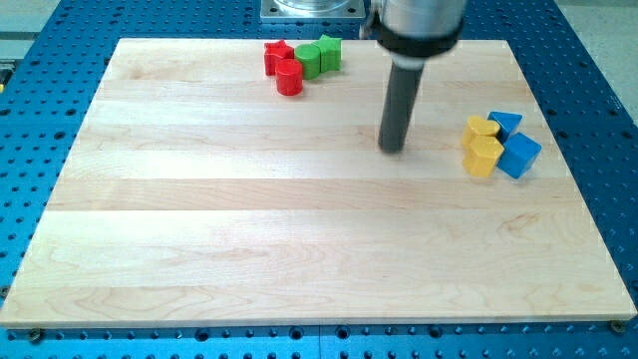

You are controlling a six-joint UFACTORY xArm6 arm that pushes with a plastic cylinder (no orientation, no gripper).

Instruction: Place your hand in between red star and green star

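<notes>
A red star (278, 55) lies at the view's top, left of centre, on the wooden board (299, 219). A red cylinder (289, 79) touches it just below. A green block (309, 60), its shape unclear, sits right beside the red star, and another green block (330, 51), perhaps the star, touches it on the right. My tip (392, 149) rests on the board well to the right of and below this cluster, touching no block.
At the view's right, two yellow blocks (482, 145) and two blue blocks (516, 150) form a tight cluster. The board lies on a blue perforated table (30, 120). The arm's metal base (314, 10) stands at the top centre.
</notes>
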